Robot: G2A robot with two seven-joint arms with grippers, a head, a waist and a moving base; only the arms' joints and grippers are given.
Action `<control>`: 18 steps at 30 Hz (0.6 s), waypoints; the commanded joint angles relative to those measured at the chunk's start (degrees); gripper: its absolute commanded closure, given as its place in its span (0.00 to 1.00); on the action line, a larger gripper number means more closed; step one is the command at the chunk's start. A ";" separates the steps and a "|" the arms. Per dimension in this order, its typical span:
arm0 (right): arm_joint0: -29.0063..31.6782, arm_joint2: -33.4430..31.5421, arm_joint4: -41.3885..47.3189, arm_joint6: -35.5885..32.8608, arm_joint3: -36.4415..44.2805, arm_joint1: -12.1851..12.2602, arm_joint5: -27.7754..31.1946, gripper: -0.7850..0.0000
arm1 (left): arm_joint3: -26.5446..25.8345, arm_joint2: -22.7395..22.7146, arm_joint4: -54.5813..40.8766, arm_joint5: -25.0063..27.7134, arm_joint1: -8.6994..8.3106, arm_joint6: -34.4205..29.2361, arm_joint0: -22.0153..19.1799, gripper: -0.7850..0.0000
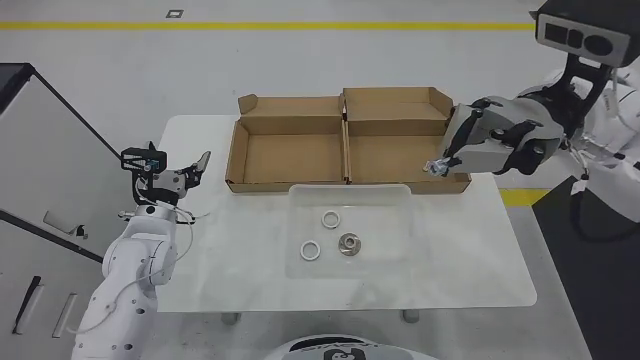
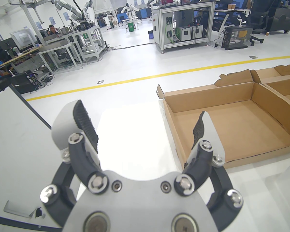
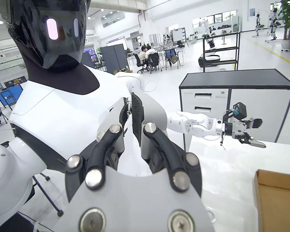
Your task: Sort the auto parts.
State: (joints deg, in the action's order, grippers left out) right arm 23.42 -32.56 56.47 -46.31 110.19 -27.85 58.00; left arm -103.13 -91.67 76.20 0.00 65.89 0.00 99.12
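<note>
Right end effector (image 1: 440, 167): clenched on small metal part (image 3: 128, 106) — at edge of right-hand cardboard box (image 1: 395, 155).
Left end effector (image 1: 195, 166): released — left of frame.

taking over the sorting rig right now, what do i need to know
Left claw: open, empty, at the table's left edge, short of the boxes.
Right claw: shut on a small metal part, over the right box.
Tray: two white rings and one metal piece wait inside.
Done: nothing visibly sorted; left box looks bare too.
Left: drop the held part, then clear the tray.
</note>
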 commanded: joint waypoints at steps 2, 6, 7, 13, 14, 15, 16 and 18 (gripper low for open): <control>-0.12 0.20 -0.07 0.00 -0.04 0.01 0.00 1.00 | 0.00 0.00 0.00 0.00 0.00 0.00 0.00 0.00; 0.93 -0.50 -0.30 1.98 1.52 -0.26 -0.14 1.00 | 0.00 0.00 0.00 0.00 0.00 0.00 0.00 0.00; 1.41 -0.64 0.40 2.56 2.36 -0.42 0.00 1.00 | 0.00 0.00 0.00 0.00 0.00 0.00 0.00 0.00; 4.95 -3.98 4.15 3.16 5.03 -2.02 0.00 1.00 | 0.00 0.00 0.00 0.00 0.00 0.00 0.00 0.00; 5.83 -4.91 5.00 2.77 5.35 -2.45 0.00 1.00 | 0.00 0.00 0.00 0.00 0.00 0.00 0.00 0.00; 6.51 -5.60 5.79 2.39 5.69 -2.81 0.00 1.00 | 0.00 0.00 0.00 0.00 0.00 0.00 0.00 0.00; 6.91 -6.10 6.30 2.05 5.89 -3.06 0.00 1.00 | 0.00 0.00 0.00 0.00 0.00 0.00 0.00 0.00; 8.42 -7.79 8.27 0.98 6.20 -3.99 0.00 1.00 | 0.00 0.00 0.00 0.00 0.00 0.00 0.00 0.00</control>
State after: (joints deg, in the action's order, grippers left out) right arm 31.24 -39.64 63.89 -44.84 116.30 -31.47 58.00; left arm -103.13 -91.67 76.20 0.00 65.89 0.00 99.12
